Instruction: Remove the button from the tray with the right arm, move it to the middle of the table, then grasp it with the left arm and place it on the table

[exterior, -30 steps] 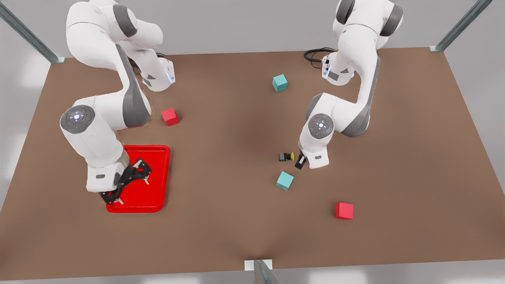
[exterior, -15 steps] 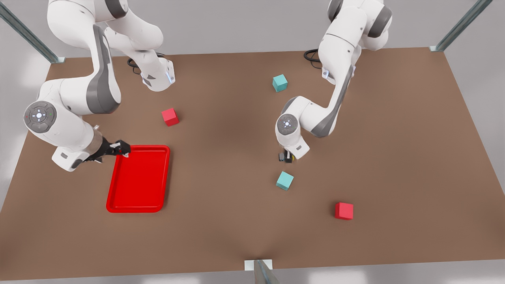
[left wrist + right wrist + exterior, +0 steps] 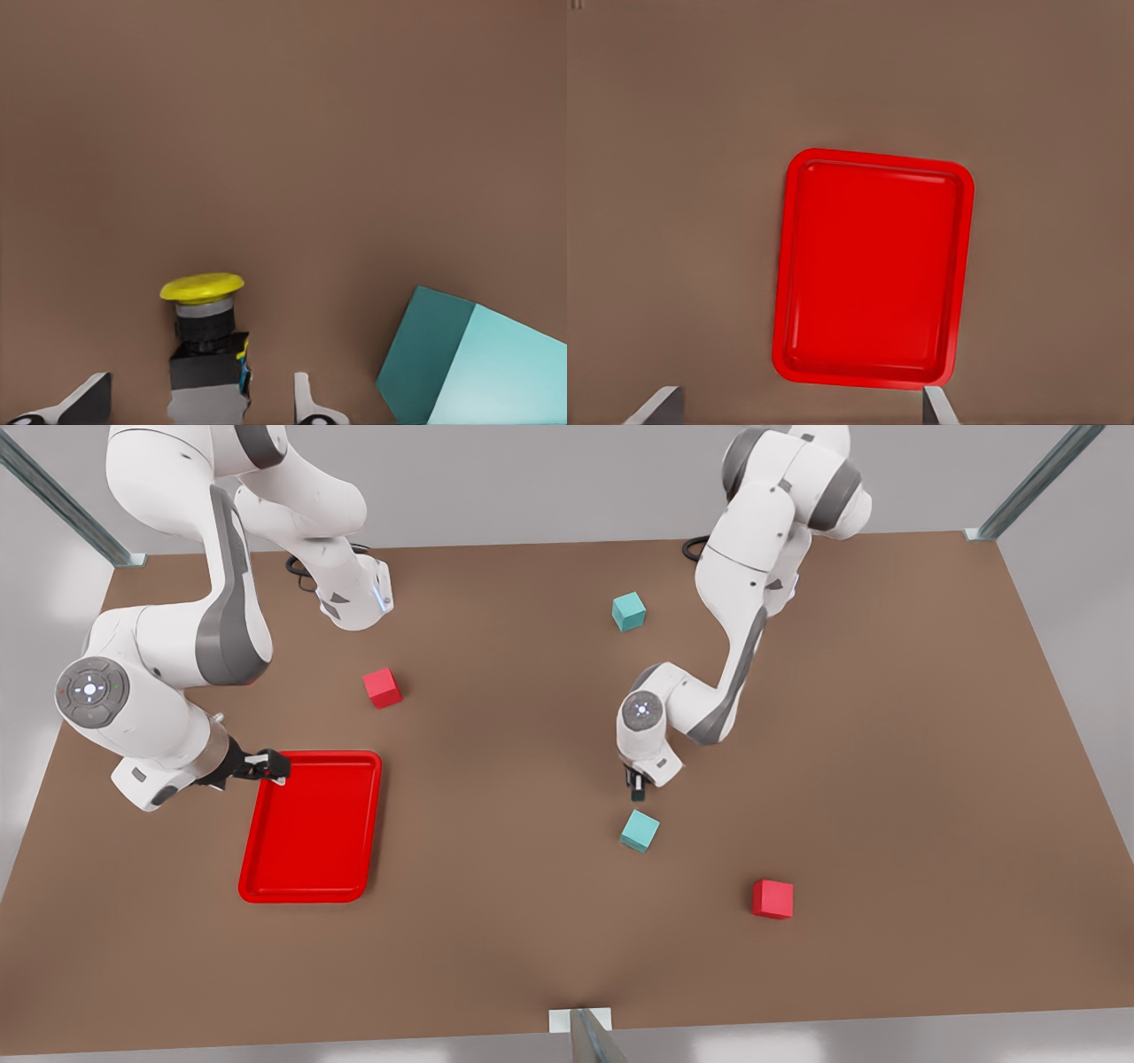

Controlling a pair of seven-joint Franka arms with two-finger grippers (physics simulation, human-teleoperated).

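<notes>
The button [image 3: 205,347] is found on the table [image 3: 532,921] near its middle, out of the tray [image 3: 312,828]. In the left wrist view it lies on the brown surface between the two light fingertips [image 3: 306,403] of the left gripper [image 3: 197,403], its round yellow cap turned away from the camera and its grey-black body nearest the wrist. A gap is seen on either side of the body, so the fingers are spread and nothing is gripped. A teal cube [image 3: 474,359] is seen just beside that gripper, apart from the button.

In the front view the left gripper [image 3: 636,782] is lowered to the table on the front view's right half, with the wrist directly above it (the button itself is hidden there under the hand). The same teal cube [image 3: 639,831] lies just in front of it. A second teal cube [image 3: 628,612] is placed farther back, a red cube [image 3: 772,898] nearer the front edge, and another red cube [image 3: 382,688] behind the tray.

The right gripper [image 3: 266,765] is held at the tray's rear corner on the front view's left. In the right wrist view its fingertips [image 3: 935,409] are spread wide with nothing between them, and the whole red tray [image 3: 873,266] is seen beyond them with nothing lying in it.
</notes>
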